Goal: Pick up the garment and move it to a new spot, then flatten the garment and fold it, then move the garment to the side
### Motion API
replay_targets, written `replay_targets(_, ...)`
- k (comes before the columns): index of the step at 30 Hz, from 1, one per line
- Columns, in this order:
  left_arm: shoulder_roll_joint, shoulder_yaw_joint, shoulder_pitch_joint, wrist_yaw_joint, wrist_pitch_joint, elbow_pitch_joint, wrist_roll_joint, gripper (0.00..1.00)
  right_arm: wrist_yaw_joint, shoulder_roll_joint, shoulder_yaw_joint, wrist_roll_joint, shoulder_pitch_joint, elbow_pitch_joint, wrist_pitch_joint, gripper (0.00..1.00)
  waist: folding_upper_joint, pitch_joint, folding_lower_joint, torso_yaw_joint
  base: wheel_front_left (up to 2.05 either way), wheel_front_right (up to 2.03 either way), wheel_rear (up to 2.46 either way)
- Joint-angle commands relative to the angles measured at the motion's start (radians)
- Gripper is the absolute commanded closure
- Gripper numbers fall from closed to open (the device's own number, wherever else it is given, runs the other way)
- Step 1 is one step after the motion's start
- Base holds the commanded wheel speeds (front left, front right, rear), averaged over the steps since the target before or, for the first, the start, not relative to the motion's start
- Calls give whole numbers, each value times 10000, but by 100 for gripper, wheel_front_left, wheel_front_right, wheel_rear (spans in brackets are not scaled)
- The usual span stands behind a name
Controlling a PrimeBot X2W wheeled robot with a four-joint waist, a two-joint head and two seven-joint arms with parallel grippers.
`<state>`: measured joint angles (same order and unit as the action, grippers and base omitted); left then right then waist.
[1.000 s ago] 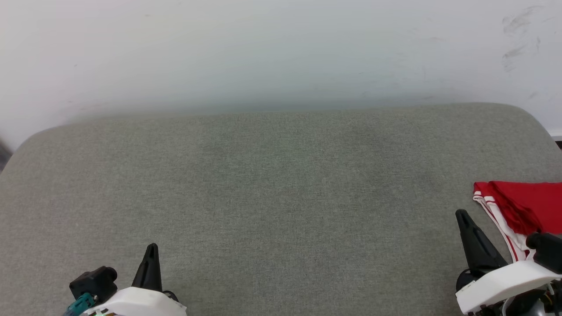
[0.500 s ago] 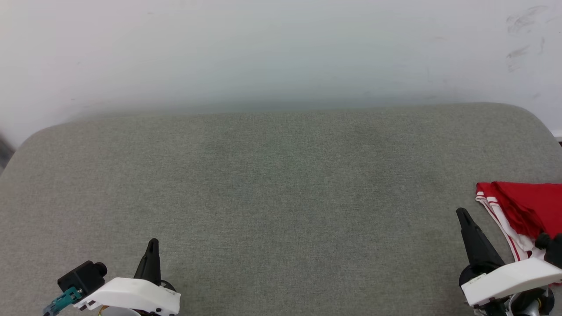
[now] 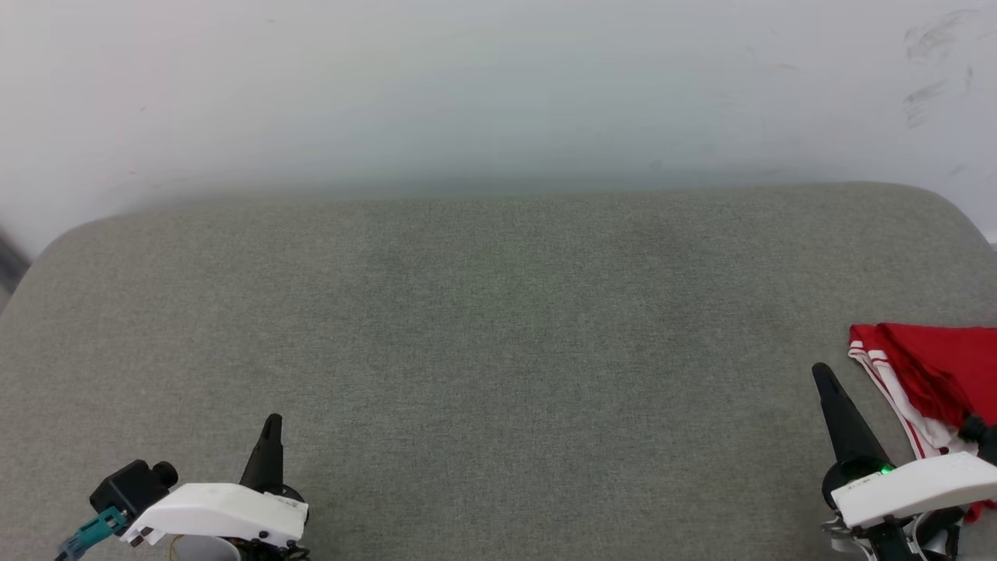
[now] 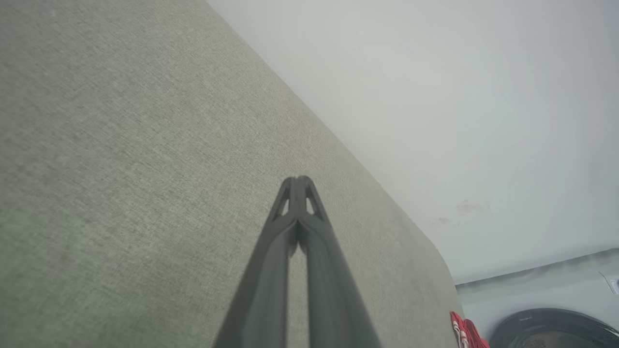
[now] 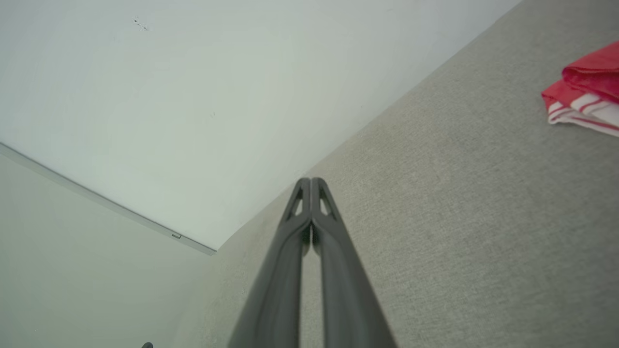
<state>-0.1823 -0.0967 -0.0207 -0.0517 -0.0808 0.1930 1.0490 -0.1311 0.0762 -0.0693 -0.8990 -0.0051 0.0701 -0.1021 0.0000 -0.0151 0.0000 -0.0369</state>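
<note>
The garment (image 3: 938, 366), bright red with white-and-red striped trim, lies folded at the right edge of the grey-green padded surface (image 3: 498, 327); its right part runs out of the head view. Its corner shows in the right wrist view as the garment (image 5: 587, 92) and as a red sliver, the garment (image 4: 465, 332), in the left wrist view. My right gripper (image 3: 822, 374) is shut and empty, just left of the garment and apart from it. My left gripper (image 3: 272, 425) is shut and empty at the lower left, far from the garment. Both pairs of tips touch: left gripper (image 4: 299, 181), right gripper (image 5: 310, 182).
A pale wall (image 3: 498, 86) rises behind the padded surface, whose far corners are rounded. A dark round object (image 4: 551, 328) sits low beyond the surface's right end.
Both grippers' tips have shifted a little toward the top of the head view. The garment has kept its place on the surface.
</note>
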Motion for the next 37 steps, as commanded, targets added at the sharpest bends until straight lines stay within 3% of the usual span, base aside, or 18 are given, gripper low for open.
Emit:
replay_targets(1,-2,130,-264,118,78,-68,248,100,1,-22,-41,-319,-333,-25,0,100,0,3,0,6,0,0,0)
replay_targets(37,688,1178,-631,1069,1059,251,3227,100,3,-159,-278,-4029,-753,947,-71,100,0,85,0,173,0,0,0)
